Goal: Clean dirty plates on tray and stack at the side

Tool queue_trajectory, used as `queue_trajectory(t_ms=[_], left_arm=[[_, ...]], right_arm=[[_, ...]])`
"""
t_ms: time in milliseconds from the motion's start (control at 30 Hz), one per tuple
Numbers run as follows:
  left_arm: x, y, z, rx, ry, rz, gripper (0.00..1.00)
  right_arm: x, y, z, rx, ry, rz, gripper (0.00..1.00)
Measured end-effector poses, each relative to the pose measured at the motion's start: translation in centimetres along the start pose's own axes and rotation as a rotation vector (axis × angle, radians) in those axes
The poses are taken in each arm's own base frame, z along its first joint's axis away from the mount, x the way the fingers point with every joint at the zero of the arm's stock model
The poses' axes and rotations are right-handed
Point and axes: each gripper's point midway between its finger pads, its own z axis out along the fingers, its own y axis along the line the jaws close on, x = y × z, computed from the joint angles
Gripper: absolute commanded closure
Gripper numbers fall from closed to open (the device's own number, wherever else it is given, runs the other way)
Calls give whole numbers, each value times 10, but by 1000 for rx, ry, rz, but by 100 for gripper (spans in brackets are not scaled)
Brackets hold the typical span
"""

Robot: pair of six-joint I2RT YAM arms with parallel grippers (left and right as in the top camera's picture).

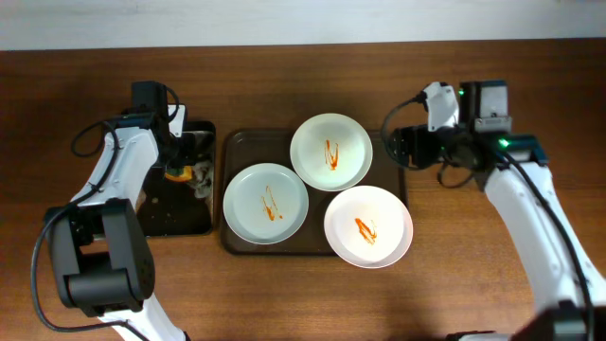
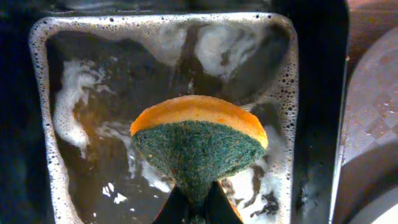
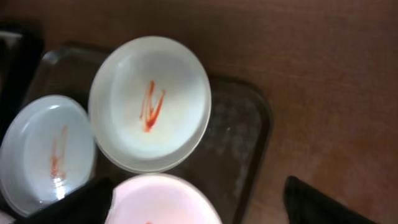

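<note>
Three plates with orange sauce smears lie on the dark brown tray (image 1: 241, 142): a pale grey-green one (image 1: 266, 203) at the left, a white one (image 1: 330, 152) at the back, a white one (image 1: 368, 226) at the front right. My left gripper (image 2: 198, 208) is shut on an orange and green sponge (image 2: 199, 140) above the soapy black tray (image 2: 168, 74). My right gripper (image 3: 196, 208) is open and empty above the tray's right end, just right of the back white plate; the front plate and the grey-green plate (image 3: 46, 149) show there too.
The narrow black tray (image 1: 180, 213) with sudsy water stands left of the brown tray. Brown table (image 1: 473, 284) surrounds both. The right arm (image 1: 530, 208) reaches in from the right, the left arm (image 1: 109, 189) from the left.
</note>
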Motion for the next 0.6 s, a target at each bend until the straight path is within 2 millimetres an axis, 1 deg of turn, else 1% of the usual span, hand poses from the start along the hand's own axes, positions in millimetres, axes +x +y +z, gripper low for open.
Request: queue_trajectory(t_ms=[33, 67, 100, 133, 167, 200, 267, 300, 367, 433, 467, 500, 533, 567, 600], left_arm=[[1, -2, 0, 13, 3, -5, 100], [1, -3, 0, 17, 4, -7, 100], [1, -4, 0, 24, 5, -8, 100], [2, -5, 0, 29, 8, -11, 100], [4, -6, 0, 36, 15, -11, 100], [5, -7, 0, 41, 21, -11, 100], [8, -9, 0, 49, 31, -11, 100], [8, -10, 0, 53, 32, -11, 100], [8, -10, -2, 57, 31, -11, 100], [5, -11, -8, 60, 15, -9, 100], [2, -12, -14, 61, -2, -7, 100], [-2, -14, -22, 67, -26, -3, 100], [-6, -18, -31, 76, -53, 2, 100], [-17, -27, -46, 99, -110, 18, 100], [-22, -34, -54, 113, -142, 32, 100]], right_arm=[[1, -3, 25, -6, 20, -7, 26], [2, -3, 30, -8, 27, -5, 30], [9, -3, 47, -14, 59, -7, 32], [11, -3, 56, -14, 72, -8, 39], [12, -2, 71, -16, 77, -11, 42], [17, 0, 84, -20, 96, -10, 44], [31, 4, 108, -21, 147, -1, 51], [35, 5, 116, -20, 157, 2, 55], [43, 9, 132, -17, 180, 23, 70], [48, 12, 142, -16, 193, 32, 72], [50, 14, 146, -14, 195, 33, 77], [51, 13, 149, -4, 197, 42, 79], [52, 12, 150, 6, 201, 55, 80], [55, 9, 152, 28, 208, 72, 80], [56, 7, 153, 38, 211, 88, 79]])
